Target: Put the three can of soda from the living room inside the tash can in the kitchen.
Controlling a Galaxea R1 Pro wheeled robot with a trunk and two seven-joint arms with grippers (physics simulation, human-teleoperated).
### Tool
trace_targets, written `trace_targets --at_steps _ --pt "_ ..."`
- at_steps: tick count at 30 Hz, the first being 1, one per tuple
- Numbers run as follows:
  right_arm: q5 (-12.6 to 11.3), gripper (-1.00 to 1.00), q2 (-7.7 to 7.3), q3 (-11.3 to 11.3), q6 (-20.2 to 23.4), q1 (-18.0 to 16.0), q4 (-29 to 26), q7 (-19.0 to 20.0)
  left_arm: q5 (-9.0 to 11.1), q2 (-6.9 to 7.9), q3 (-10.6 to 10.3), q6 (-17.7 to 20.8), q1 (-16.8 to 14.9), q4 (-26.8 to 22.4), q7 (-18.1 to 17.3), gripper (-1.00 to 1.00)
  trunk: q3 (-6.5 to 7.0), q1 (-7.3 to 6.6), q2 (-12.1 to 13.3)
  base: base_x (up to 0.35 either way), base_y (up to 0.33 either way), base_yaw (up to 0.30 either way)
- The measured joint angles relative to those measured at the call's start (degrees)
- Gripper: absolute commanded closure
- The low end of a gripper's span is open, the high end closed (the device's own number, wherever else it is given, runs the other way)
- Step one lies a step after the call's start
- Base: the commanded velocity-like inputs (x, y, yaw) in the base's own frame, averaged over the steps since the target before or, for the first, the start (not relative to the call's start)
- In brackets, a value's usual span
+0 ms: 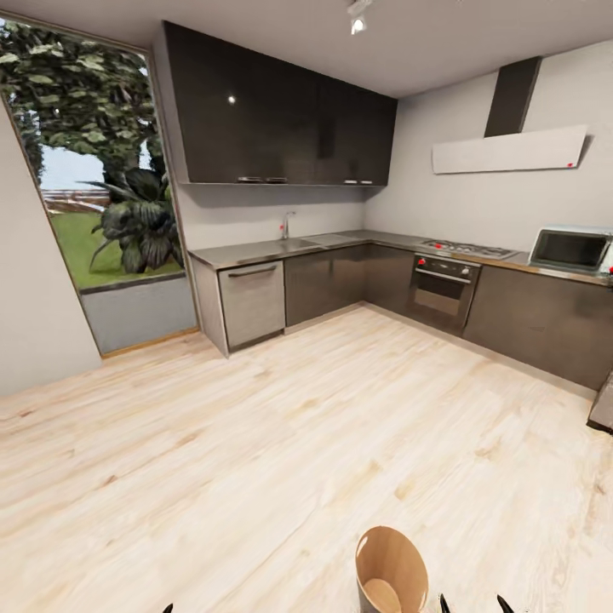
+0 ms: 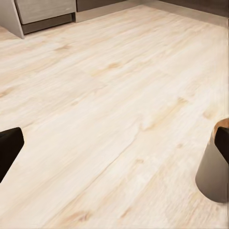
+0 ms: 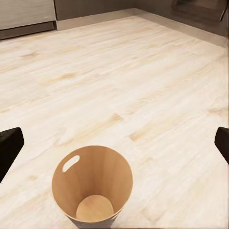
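Observation:
I am in the kitchen. The copper-brown trash can (image 1: 392,566) stands on the wood floor just in front of me, near the head view's lower edge. In the right wrist view the trash can (image 3: 93,188) sits below my right gripper (image 3: 114,148), which is open with its black fingers (image 3: 9,148) far apart. The can's inside shows a bare bottom and a slot handle. My left gripper (image 2: 117,148) is open over the floor, with the trash can's wall (image 2: 213,176) beside one finger. The soda cans are out of view.
Grey lower cabinets (image 1: 328,281) and a grey counter (image 1: 255,251) run along the far walls, with a chrome tap (image 1: 287,223), an oven (image 1: 443,289) and a microwave (image 1: 570,249). Glossy black upper cabinets (image 1: 272,111) hang above. A tall window (image 1: 102,187) is at the left.

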Motion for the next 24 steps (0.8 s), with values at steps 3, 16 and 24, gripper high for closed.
trace_targets --at_steps 3,16,24 --pt "0.1 -1.0 -0.02 0.0 0.0 0.0 0.0 0.0 0.0 0.0 0.0 0.0 0.0 0.0 0.0 -1.0 0.02 0.0 0.0 0.0 0.0 -0.082" --pt "0.2 -1.0 0.47 0.4 8.7 -0.2 -7.2 -0.3 0.1 0.0 0.3 0.0 0.0 -0.1 0.0 -1.0 0.03 0.0 0.0 0.0 0.0 -0.01" --pt "0.3 -1.0 -0.23 0.3 45.9 -12.5 -18.9 0.1 0.0 0.0 0.6 0.1 0.1 0.1 0.1 -1.0 0.03 0.0 0.0 0.0 0.0 0.0"
